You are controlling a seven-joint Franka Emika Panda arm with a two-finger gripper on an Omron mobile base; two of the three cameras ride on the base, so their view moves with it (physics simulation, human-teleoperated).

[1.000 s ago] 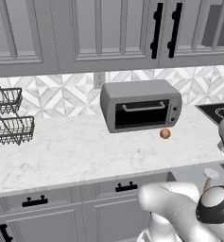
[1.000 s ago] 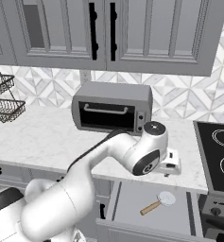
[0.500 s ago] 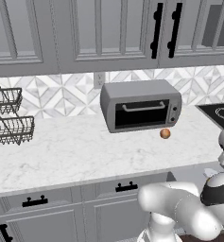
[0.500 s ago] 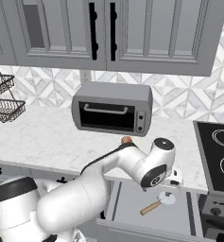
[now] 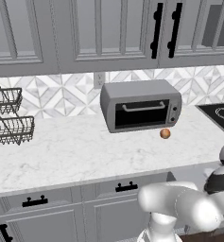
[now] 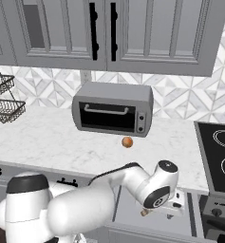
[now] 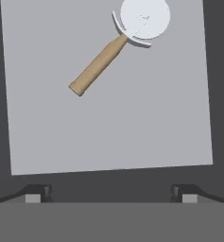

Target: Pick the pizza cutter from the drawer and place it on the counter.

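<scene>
the pizza cutter [image 7: 117, 41] lies flat on the grey floor of the open drawer [image 7: 108, 123], seen from the hand view looking straight down into it. its pale round wheel sits toward the top of that view, partly cut off by the top edge, and the tan wooden handle runs from the wheel down and to the left. the jaws [image 7: 111, 194] stand wide open with nothing between them; the two dark tips sit far apart at the bottom of the hand view, over the dark edge of the drawer, well apart from the cutter and not touching it.

in the right base view the arm bends down in front of the desk [image 6: 52, 142] and the hand hangs over the pulled-out drawer [image 6: 133, 209], where just the tan end of the cutter's handle [image 6: 145, 212] peeks out under the wrist.

on the white marbled desk stand a grey toaster oven [image 6: 113, 109] and, just in front of it, a small orange ball [image 6: 127, 142]. a black stovetop [image 6: 218, 156] lies to the right, and wire baskets [image 5: 9, 120] stand at the far left.
</scene>
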